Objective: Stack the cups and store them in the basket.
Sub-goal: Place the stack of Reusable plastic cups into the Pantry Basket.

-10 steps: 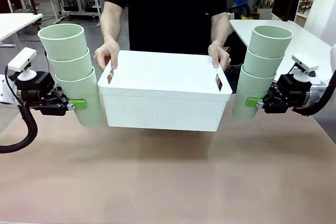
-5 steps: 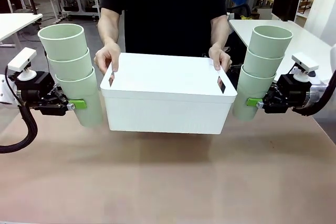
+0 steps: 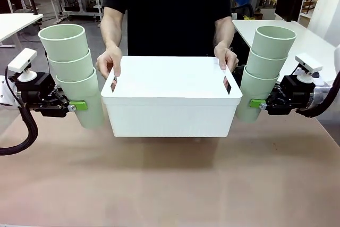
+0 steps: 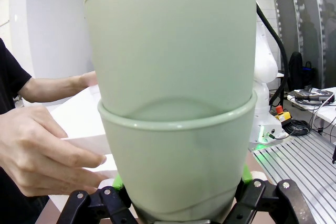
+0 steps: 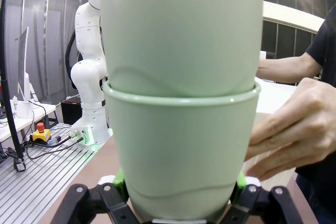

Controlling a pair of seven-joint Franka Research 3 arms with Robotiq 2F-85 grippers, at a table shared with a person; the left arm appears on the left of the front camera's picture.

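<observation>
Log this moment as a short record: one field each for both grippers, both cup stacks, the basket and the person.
left gripper: shut on the bottom cup of the left stack
right gripper: shut on the bottom cup of the right stack
left stack: three nested cups, mouths up, beside the basket's left end
right stack: three nested cups, mouths up, beside the basket's right end
basket: between the stacks, no cups in it yet
person: one hand on each end of the basket, the other hand opposite

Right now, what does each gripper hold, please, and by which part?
Left gripper: three stacked cups, by the bottom cup; right gripper: a second stack, likewise.
</observation>
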